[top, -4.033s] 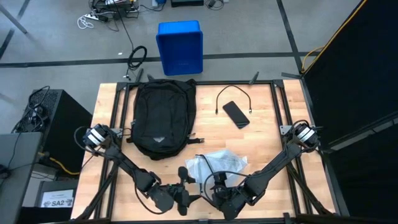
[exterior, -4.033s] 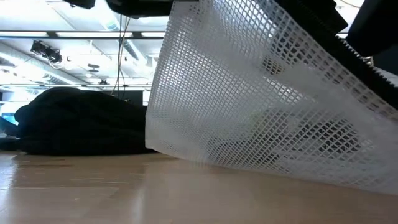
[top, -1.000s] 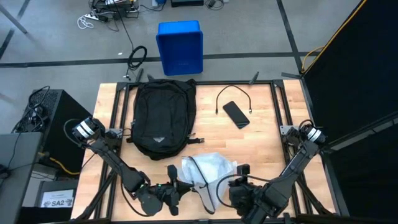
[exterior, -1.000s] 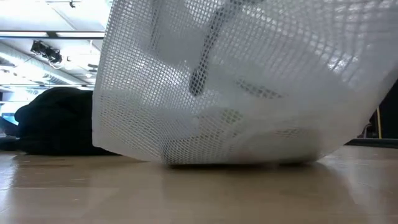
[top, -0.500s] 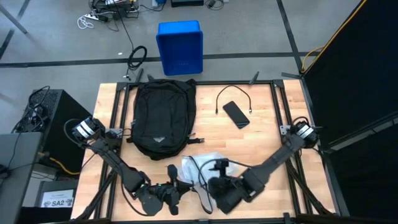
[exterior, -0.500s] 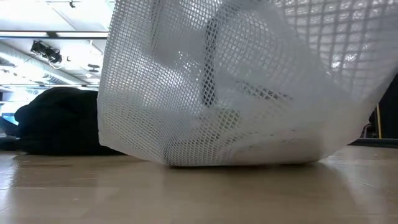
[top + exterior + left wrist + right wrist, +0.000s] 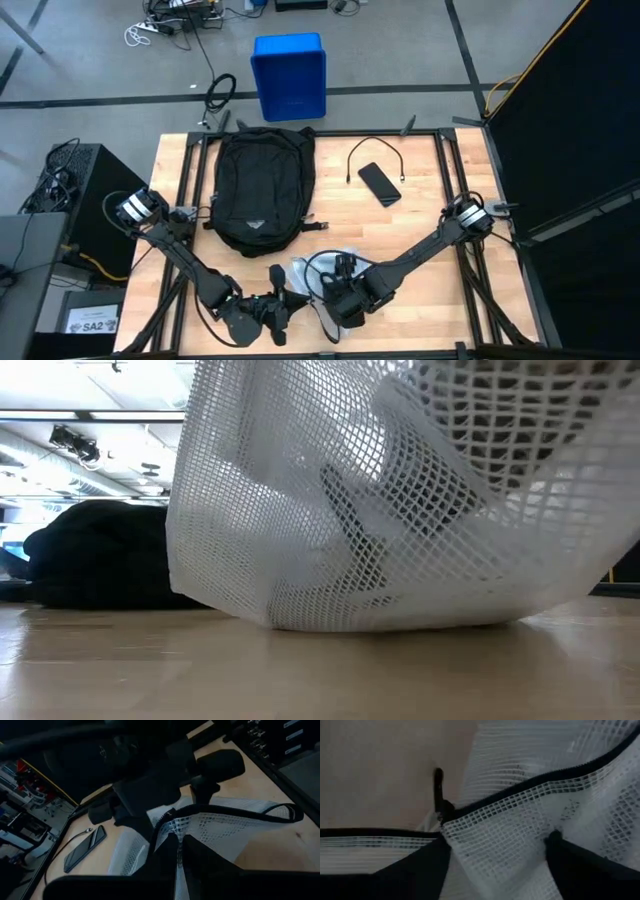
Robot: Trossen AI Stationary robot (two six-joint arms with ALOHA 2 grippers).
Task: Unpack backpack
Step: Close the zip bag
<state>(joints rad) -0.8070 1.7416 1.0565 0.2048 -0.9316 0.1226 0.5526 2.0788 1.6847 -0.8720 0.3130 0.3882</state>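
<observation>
Moved: my right claw [image 7: 336, 287] has shifted a little farther from me over the mesh bag [image 7: 335, 268].
Right claw: fingers [image 7: 410, 872] spread, both on the same side of the bag's zipper edge, mesh between them; I cannot tell if they grip it.
Left claw [image 7: 288, 300]: fully closed on the bag's near-left edge.
Backpack [image 7: 258, 188]: flat on the table's far-left part, long axis running away from me, top at the far edge.
Relation: the backpack lies beyond both claws and to the left; my left arm is nearer it.
Also out: phone [image 7: 379, 183] and cable [image 7: 374, 150], far right.
Hidden: the bag's contents (mesh fills the low view); whether the backpack is open.
</observation>
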